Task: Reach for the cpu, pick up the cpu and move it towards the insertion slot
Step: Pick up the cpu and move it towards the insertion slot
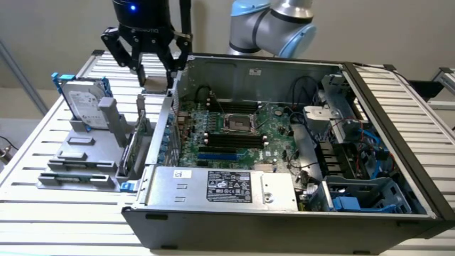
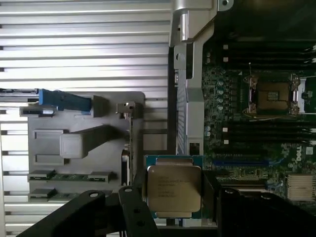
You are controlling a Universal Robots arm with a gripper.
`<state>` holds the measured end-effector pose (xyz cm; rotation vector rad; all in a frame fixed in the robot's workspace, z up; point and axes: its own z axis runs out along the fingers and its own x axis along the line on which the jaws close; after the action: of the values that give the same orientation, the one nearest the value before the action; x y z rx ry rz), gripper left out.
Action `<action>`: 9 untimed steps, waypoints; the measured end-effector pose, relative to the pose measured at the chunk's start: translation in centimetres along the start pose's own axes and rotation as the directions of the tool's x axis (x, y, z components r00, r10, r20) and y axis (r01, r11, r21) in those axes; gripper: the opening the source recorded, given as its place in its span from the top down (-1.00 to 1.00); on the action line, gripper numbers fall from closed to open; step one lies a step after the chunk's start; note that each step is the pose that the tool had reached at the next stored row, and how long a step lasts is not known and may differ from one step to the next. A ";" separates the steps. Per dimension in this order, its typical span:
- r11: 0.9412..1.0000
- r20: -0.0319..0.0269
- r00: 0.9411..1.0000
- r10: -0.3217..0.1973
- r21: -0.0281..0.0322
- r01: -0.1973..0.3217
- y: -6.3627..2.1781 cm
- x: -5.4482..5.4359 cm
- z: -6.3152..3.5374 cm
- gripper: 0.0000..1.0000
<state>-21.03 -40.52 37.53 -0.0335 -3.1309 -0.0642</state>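
My pincer (image 1: pixel 155 72) is clamped on the cpu (image 2: pixel 174 186), lifted clear, well short of the insertion slot (image 1: pixel 239 124).

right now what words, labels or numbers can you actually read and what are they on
"DELL", seen sideways: white print on the motherboard.
White label on the power supply: print too small to read.
White label on the hard drive: unreadable.
Engraving on the cpu between the gripper fingers: too faint to read.
Gripper body marking in the exterior view: blurred.
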 end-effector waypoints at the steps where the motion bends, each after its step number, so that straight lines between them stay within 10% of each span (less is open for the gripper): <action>1: 1.000 0.000 1.000 0.000 -0.001 0.000 0.01 -0.5 0.00 -0.09; 9: 1.000 0.000 1.000 0.000 -0.013 0.000 0.09 -4.1 -0.04 -0.09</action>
<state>-16.92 -40.52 37.53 -0.0335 -3.1303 -0.0850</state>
